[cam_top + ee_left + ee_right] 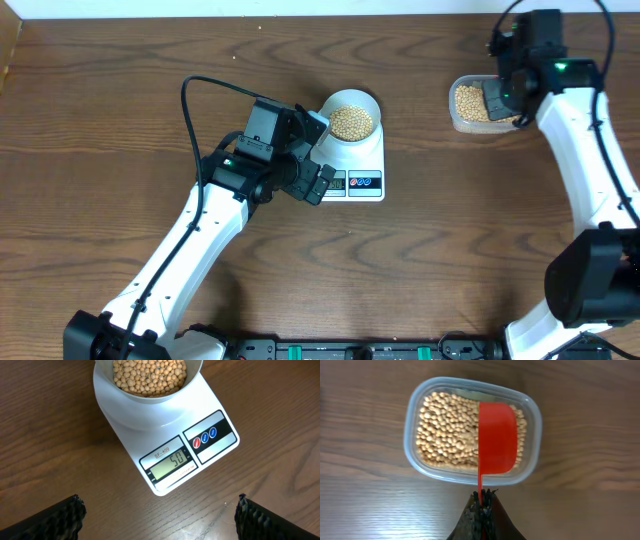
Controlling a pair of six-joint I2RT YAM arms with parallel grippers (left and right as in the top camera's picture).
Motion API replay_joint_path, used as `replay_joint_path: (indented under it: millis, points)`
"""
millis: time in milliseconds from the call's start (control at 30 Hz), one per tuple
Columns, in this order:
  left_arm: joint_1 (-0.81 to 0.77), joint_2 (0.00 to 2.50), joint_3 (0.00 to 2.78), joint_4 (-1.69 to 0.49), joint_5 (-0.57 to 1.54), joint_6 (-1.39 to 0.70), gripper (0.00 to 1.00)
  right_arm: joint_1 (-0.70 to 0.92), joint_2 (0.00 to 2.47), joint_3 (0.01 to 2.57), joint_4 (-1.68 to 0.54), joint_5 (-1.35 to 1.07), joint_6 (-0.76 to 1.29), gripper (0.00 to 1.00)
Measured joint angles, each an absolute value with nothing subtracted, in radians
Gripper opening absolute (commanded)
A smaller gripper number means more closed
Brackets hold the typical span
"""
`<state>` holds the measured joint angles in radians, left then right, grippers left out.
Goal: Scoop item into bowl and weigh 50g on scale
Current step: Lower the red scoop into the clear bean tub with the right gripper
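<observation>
Tan beans (pixel 149 375) fill the bowl (pixel 140 412), which sits on the rear of the scale (pixel 365 155) so that the front strip remains readable. The display (pixel 172 462) shows 50, so the target weight appears to be met.

Left gripper (pixel 160 517): jaws spread wide, holding nothing. It hangs over the left edge of the scale without touching it, probably so that no extra load reaches the platform while its camera looks down on the reading.

Right gripper (pixel 482 505): jaws closed on the thin handle of a red scoop (pixel 496 437). The scoop head lies over the right half of a clear tub (pixel 535 420), which holds the remaining beans (pixel 447 430). No beans show on the scoop. Holding it above the tub means any stray bean would fall back into the supply, not onto the wooden table (pixel 120 100).

Tub and scale stand well apart, the tub at the far right.

Judgement: weighing looks complete, and only parking the scoop seems left.
</observation>
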<state>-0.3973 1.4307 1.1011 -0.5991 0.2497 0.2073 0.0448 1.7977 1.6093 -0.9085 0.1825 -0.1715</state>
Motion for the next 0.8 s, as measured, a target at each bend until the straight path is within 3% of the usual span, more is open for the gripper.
replay_joint_path:
  millis: [467, 800]
  points:
    - [-0.397, 1.431, 1.101, -0.599, 0.25, 0.208, 0.98, 0.096, 1.798, 1.609, -0.908, 0.356, -0.174, 0.01]
    - [-0.397, 1.431, 1.101, -0.599, 0.25, 0.208, 0.98, 0.074, 1.798, 1.609, -0.886, 0.144, -0.172, 0.01]
